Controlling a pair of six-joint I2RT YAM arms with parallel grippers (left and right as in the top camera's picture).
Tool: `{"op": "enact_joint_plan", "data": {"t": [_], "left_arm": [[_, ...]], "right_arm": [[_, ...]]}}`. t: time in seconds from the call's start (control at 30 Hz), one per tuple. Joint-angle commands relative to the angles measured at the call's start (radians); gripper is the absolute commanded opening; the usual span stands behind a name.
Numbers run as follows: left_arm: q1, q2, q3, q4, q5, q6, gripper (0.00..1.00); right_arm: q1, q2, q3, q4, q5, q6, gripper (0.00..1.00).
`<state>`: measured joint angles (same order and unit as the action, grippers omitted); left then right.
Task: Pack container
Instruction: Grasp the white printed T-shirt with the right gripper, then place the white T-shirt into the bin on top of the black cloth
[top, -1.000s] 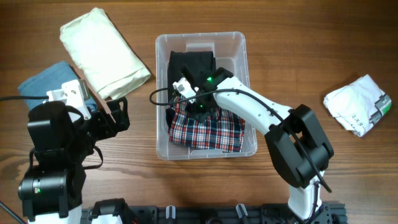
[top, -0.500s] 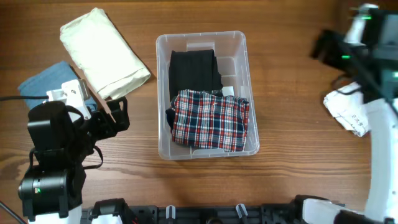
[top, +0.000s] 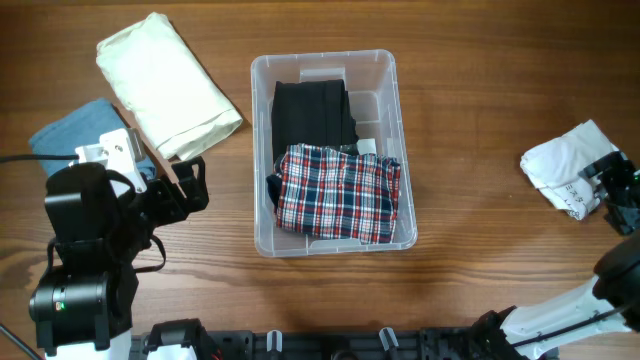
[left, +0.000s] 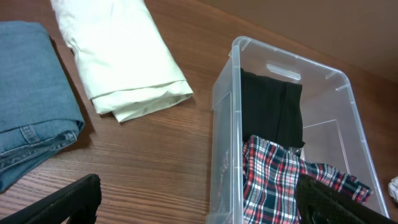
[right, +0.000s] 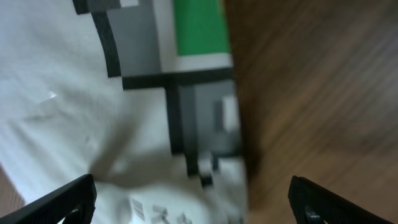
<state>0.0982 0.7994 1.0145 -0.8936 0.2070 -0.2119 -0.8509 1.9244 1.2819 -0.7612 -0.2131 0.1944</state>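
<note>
Packing: two garments in, three out.
Clear rectangular plastic container (top: 323, 64), mid-table, holds black folded cloth (top: 312, 112) and red plaid cloth (top: 338, 195); cream bundle (top: 165, 85), blue denim (top: 68, 128), white printed cloth (top: 565, 168) lie outside. Both claws gape empty: left gripper (top: 186, 190) beside denim, right gripper (top: 617, 195) over white cloth's edge.

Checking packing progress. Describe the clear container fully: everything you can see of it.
The container is a clear plastic rectangular bin with rounded corners, a rim and a handle slot in one end wall. It stands upright and lidless on the wooden table. Inside lie a folded black garment and, against it, a plaid garment.
</note>
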Motion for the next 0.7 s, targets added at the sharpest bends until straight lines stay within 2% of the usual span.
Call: {"op": "enact_joint_plan", "data": {"t": [0.0, 0.07, 0.1, 0.13, 0.17, 0.2, 0.4, 0.53, 0.67], "left_arm": [[-0.005, -0.005, 0.017, -0.003, 0.002, -0.002, 1.0], [-0.005, -0.005, 0.017, -0.003, 0.002, -0.002, 1.0], [-0.005, -0.005, 0.017, -0.003, 0.002, -0.002, 1.0], [-0.005, -0.005, 0.017, -0.003, 0.002, -0.002, 1.0], [-0.005, -0.005, 0.017, -0.003, 0.002, -0.002, 1.0], [-0.005, -0.005, 0.017, -0.003, 0.002, -0.002, 1.0], [-0.005, -0.005, 0.017, -0.003, 0.002, -0.002, 1.0], [-0.005, -0.005, 0.017, -0.003, 0.002, -0.002, 1.0], [-0.005, -0.005, 0.017, -0.003, 0.002, -0.002, 1.0]], "right_arm": [[-0.001, 0.069, -0.011, 0.048, -0.119, -0.09, 1.0], [-0.001, 0.099, -0.013, 0.075, -0.164, -0.089, 0.96], [-0.001, 0.11, -0.013, 0.091, -0.192, -0.09, 0.84], [-0.001, 0.113, -0.013, 0.101, -0.215, -0.091, 0.49], [0.0, 0.112, -0.013, 0.115, -0.251, -0.089, 0.09], [0.0, 0.112, -0.012, 0.124, -0.309, -0.09, 0.04], [0.003, 0.05, -0.003, 0.137, -0.643, -0.115, 0.04], [0.07, -0.149, -0.003, 0.144, -0.734, -0.11, 0.04], [0.271, -0.421, 0.016, 0.144, -0.734, -0.106, 0.04]]}}
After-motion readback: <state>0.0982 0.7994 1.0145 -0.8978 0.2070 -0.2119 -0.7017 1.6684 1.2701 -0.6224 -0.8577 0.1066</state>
